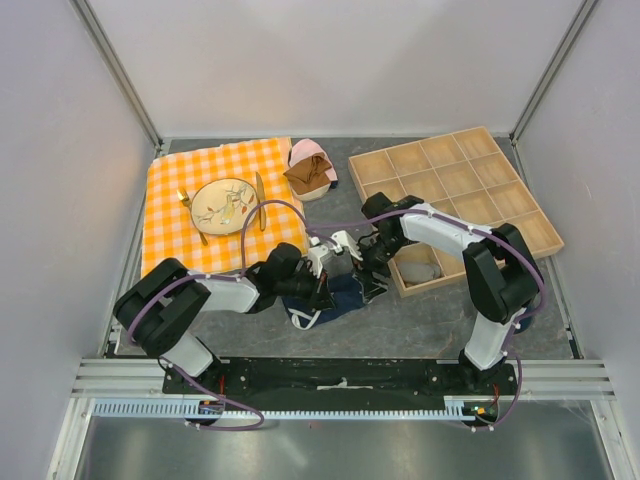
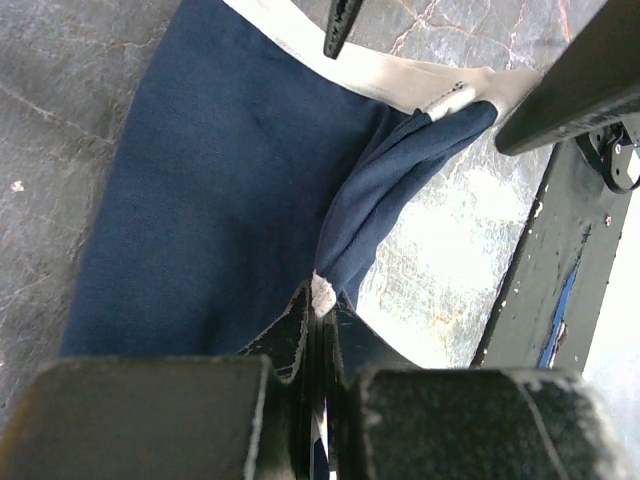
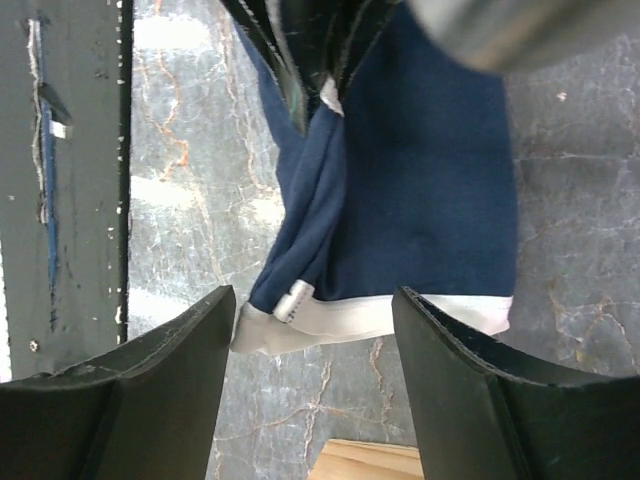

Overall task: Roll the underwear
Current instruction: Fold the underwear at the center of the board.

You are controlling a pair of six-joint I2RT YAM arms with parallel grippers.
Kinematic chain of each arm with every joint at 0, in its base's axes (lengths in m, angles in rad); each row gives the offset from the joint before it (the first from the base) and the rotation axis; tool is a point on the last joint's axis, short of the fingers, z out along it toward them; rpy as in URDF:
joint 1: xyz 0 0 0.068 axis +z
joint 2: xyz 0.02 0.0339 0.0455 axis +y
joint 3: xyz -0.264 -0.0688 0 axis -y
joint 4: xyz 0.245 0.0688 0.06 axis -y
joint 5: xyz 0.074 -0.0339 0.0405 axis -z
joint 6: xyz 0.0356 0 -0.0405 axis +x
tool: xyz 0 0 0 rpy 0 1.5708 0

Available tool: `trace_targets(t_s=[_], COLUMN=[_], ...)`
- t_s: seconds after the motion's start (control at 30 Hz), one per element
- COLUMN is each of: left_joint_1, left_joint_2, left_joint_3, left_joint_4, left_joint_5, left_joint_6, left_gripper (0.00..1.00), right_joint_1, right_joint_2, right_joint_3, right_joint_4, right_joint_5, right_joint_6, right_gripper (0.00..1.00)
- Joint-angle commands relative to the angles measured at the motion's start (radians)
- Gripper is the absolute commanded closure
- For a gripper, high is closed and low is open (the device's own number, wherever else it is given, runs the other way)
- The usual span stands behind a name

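Underwear (image 1: 340, 298) on table, 6 o'clock of centre, between arms. Left gripper (image 2: 320, 300) clamped tight on pinched navy fold. Right gripper (image 3: 312, 300) spread wide, holding nothing, straddling waistband (image 3: 400, 315) end. Best: right pinches trim at matching edge, then both turn together, tight and even.

From above, the underwear (image 1: 340, 300) is largely hidden under the left arm (image 1: 290, 275) and right arm (image 1: 385, 240). In the left wrist view its cloth runs off the top and bottom edges. In the right wrist view the left gripper (image 3: 320, 105) is blurred and cut by the top edge. The pale thing (image 1: 421, 268) in the tray (image 1: 500, 200) is too small to tell.
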Motion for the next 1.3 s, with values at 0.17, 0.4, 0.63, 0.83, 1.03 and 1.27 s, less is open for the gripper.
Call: trace_targets(t_s=[0.17, 0.4, 0.63, 0.83, 1.03, 1.27], left_joint_1=[0.021, 0.029, 0.038, 0.055, 0.073, 0.094], left_joint_2=[0.008, 0.000, -0.003, -0.015, -0.009, -0.009], left_joint_3=[-0.012, -0.023, -0.029, -0.026, -0.021, -0.041], left_joint_4=[0.054, 0.069, 0.085, 0.088, 0.096, 0.134], left_joint_5=[0.008, 0.011, 0.014, 0.013, 0.022, 0.005], left_joint_6=[-0.053, -0.062, -0.070, -0.076, -0.079, -0.109], left_gripper=[0.98, 0.98, 0.98, 0.98, 0.98, 0.98], right_joint_1=[0.007, 0.007, 0.004, -0.005, -0.021, -0.024], right_joint_2=[-0.001, 0.039, 0.066, 0.086, 0.103, 0.161], right_joint_3=[-0.020, 0.024, 0.080, 0.106, 0.144, 0.210], right_joint_4=[0.038, -0.045, 0.011, 0.096, 0.104, 0.102], right_joint_5=[0.038, -0.003, 0.036, 0.092, 0.050, 0.024], right_joint_6=[0.034, -0.003, 0.086, 0.183, 0.201, 0.221], right_gripper=[0.41, 0.72, 0.86, 0.89, 0.89, 0.89])
